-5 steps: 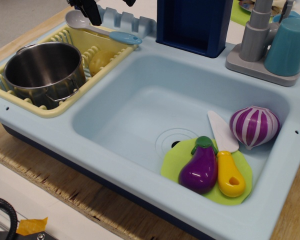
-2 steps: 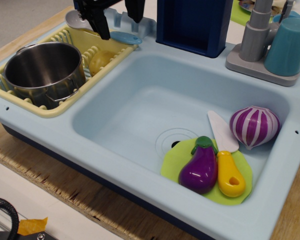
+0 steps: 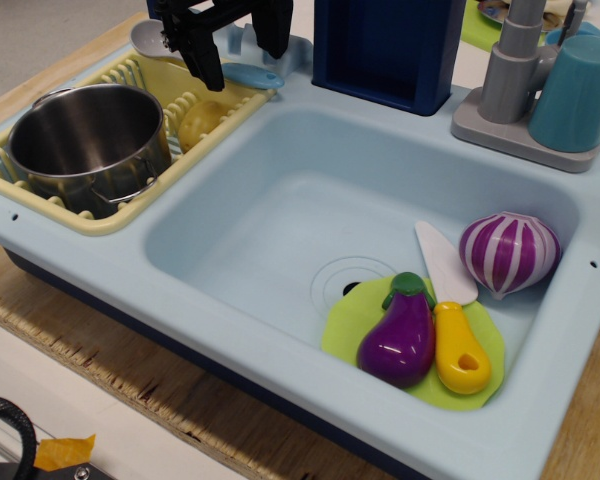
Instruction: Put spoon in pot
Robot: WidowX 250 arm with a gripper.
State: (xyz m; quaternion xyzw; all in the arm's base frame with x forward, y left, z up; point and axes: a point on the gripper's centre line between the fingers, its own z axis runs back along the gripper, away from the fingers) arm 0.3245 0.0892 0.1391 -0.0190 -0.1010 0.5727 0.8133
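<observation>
Jaws spread, straddling spoon (image 3: 242, 74); spoon lies crosswise on rack rim, blue handle pointing right

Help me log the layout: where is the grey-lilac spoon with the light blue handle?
The plastic spoon lies at upper left across the yellow dish rack's back rim, under the open black gripper, behind the shiny steel pot.
</observation>
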